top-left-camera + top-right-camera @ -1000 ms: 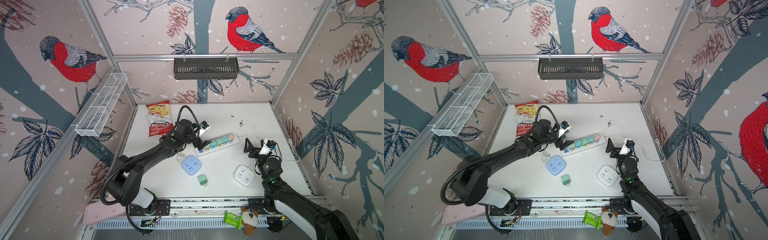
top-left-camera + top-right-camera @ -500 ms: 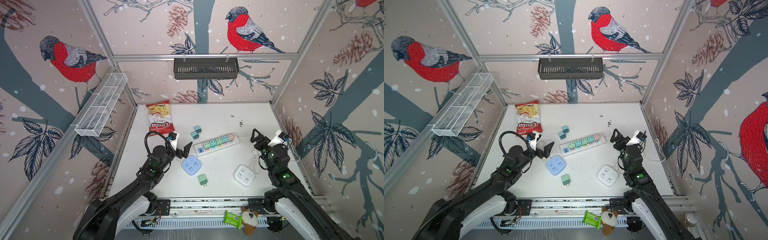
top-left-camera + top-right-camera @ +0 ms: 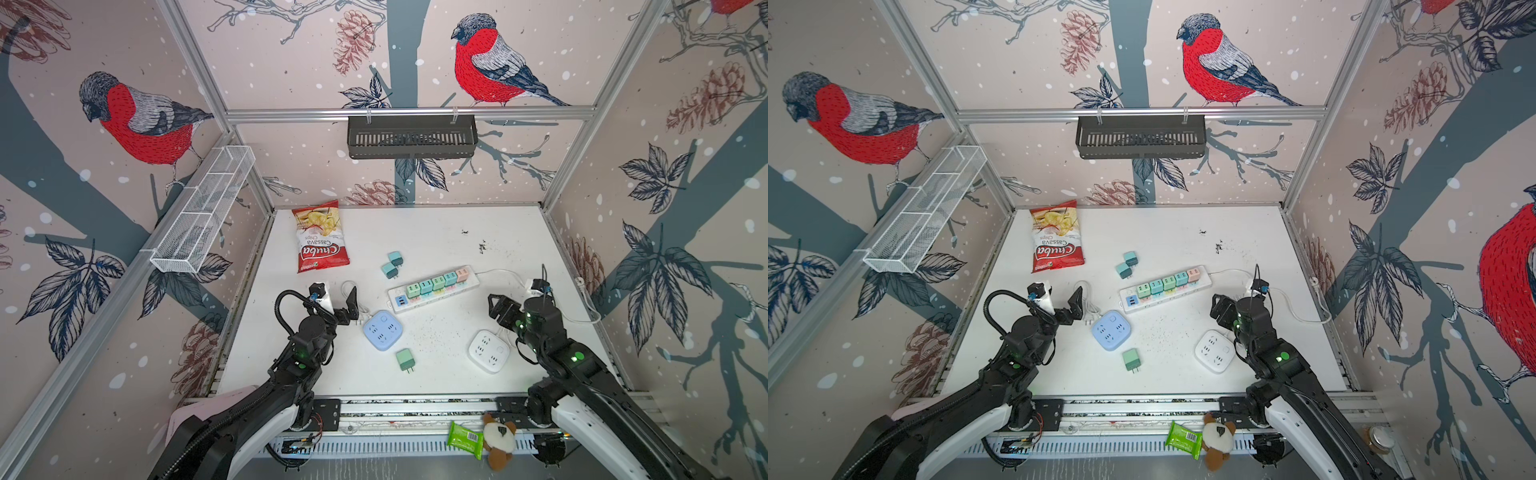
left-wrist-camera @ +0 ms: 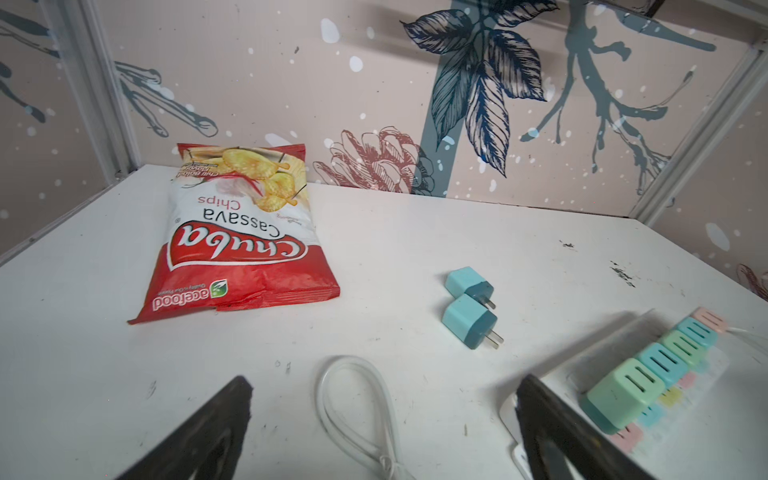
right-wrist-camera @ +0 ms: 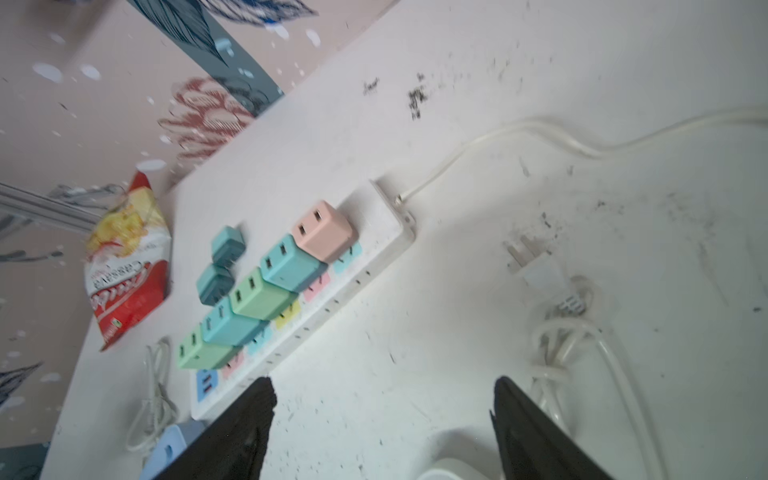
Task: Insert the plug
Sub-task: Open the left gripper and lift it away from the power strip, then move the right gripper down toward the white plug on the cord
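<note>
A white power strip (image 3: 434,286) (image 3: 1165,286) (image 5: 374,266) lies mid-table with a row of pastel plugs seated in it. Two loose teal plugs (image 3: 392,264) (image 4: 469,307) lie just behind its left end. A loose green plug (image 3: 404,359) (image 3: 1131,359) lies toward the front. My left gripper (image 3: 336,295) (image 3: 1057,294) (image 4: 384,386) hovers open and empty left of the blue square socket (image 3: 382,330), over a white cable loop (image 4: 353,399). My right gripper (image 3: 498,307) (image 5: 384,386) is open and empty behind the white square socket (image 3: 489,351).
A cassava chips bag (image 3: 319,237) lies at the back left. The strip's white cord (image 3: 511,276) runs right, and a bundled cord with a pronged plug (image 5: 536,270) lies beside my right gripper. A wire basket (image 3: 203,210) and a black shelf (image 3: 411,137) hang on the walls.
My left arm has drawn back from the strip's left end to the front left, uncovering the two teal plugs. My right gripper has shifted slightly and its jaws have narrowed a little.
</note>
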### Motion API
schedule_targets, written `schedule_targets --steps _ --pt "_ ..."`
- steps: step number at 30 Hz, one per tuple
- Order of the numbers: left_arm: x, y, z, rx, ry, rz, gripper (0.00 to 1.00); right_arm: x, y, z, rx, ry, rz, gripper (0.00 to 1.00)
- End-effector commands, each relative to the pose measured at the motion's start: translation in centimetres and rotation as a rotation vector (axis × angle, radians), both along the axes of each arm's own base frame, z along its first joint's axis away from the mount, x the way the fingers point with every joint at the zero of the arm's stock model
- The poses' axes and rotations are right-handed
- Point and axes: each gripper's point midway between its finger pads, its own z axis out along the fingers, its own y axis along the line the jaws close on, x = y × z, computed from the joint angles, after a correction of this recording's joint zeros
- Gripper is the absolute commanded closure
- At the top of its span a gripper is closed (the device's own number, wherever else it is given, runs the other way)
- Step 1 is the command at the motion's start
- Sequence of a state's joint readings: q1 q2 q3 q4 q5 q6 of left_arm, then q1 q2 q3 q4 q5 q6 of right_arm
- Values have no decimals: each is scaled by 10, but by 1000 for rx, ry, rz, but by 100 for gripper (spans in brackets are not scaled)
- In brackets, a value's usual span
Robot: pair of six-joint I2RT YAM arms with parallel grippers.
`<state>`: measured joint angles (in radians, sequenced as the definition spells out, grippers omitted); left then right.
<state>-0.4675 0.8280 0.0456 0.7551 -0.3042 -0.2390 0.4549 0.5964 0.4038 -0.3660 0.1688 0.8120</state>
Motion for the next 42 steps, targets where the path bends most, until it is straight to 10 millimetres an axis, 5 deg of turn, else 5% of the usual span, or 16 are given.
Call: schedule_targets --steps 1,13,21,28,37,42 --pt "5 14 8 -62 -12 98 1 -2 -4 -21 -40 72 -16 17" --pt "6 9 3 -61 18 73 1 0 -17 -68 -98 178 -82 23" --pt "6 10 3 -64 25 80 1 2 -38 -57 -164 164 -177 33" --pt "6 10 3 -64 28 78 1 -6 -46 -72 -150 259 -203 32" --pt "6 9 3 -64 28 77 1 -4 -31 -90 -126 307 -127 30" --pt "6 10 2 -64 29 79 1 -2 -19 -96 -165 359 -61 40"
